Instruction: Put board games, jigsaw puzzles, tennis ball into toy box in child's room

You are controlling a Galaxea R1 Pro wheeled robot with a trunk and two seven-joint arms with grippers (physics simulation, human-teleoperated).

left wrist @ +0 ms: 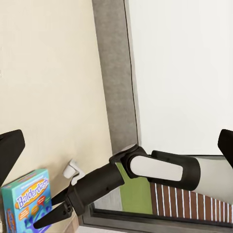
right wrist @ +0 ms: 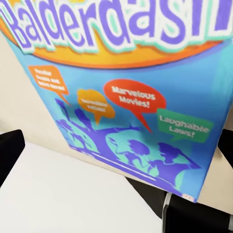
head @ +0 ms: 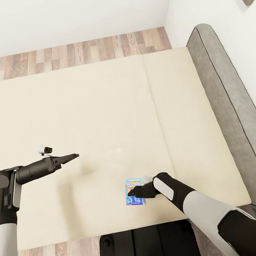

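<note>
Right gripper (head: 132, 192), jaws spread, hangs over the blue board game (head: 134, 192) at lower centre, ready to grasp; left gripper (head: 75, 156), jaws parted, waits empty above the bed (head: 99, 107).

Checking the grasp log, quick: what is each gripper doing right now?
Left gripper: open, holds nothing.
Right gripper: open, at the blue board game.

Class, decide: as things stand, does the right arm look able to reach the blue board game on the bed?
Probably yes: the right gripper is already at the blue board game, with bare bed around it.

"Balderdash", "Marvelous Movies!", "Laughable Laws!" on blue board game (right wrist: 145, 97) cover
</note>
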